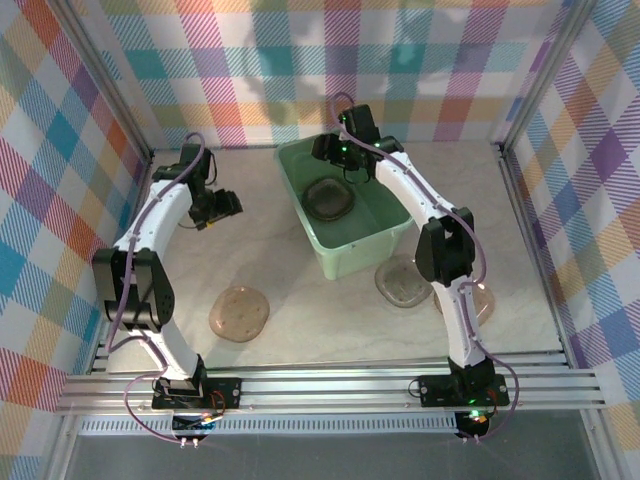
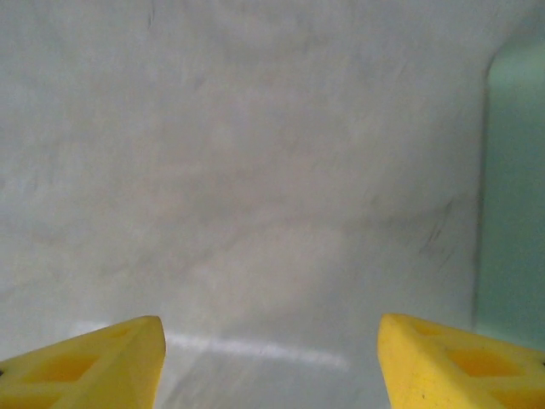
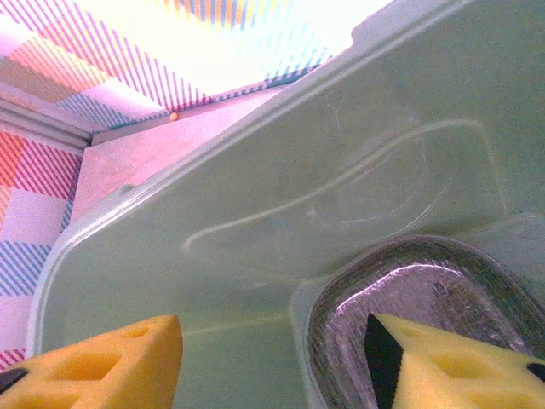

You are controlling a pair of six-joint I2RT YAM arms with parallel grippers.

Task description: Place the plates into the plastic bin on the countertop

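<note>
The pale green plastic bin (image 1: 371, 243) stands mid-countertop with a stack of smoky plates (image 1: 330, 198) on its floor. My right gripper (image 1: 336, 152) hangs over the bin's far end. In the right wrist view its jaws (image 3: 272, 362) are open and hold nothing, the right fingertip (image 3: 443, 366) high above the bin's floor. My left gripper (image 1: 222, 208) hovers left of the bin, open over the bare countertop (image 2: 255, 170), with the bin's wall (image 2: 515, 187) at the right edge of its view. A lone plate (image 1: 239, 313) lies on the countertop (image 1: 300, 320) at front left.
Two more plates lie right of the bin's near corner: one (image 1: 400, 286) against the bin, one (image 1: 483, 301) partly behind the right arm. Plaid walls (image 1: 60, 180) close in the left, back and right. Aluminium rails (image 1: 330, 385) run along the near edge.
</note>
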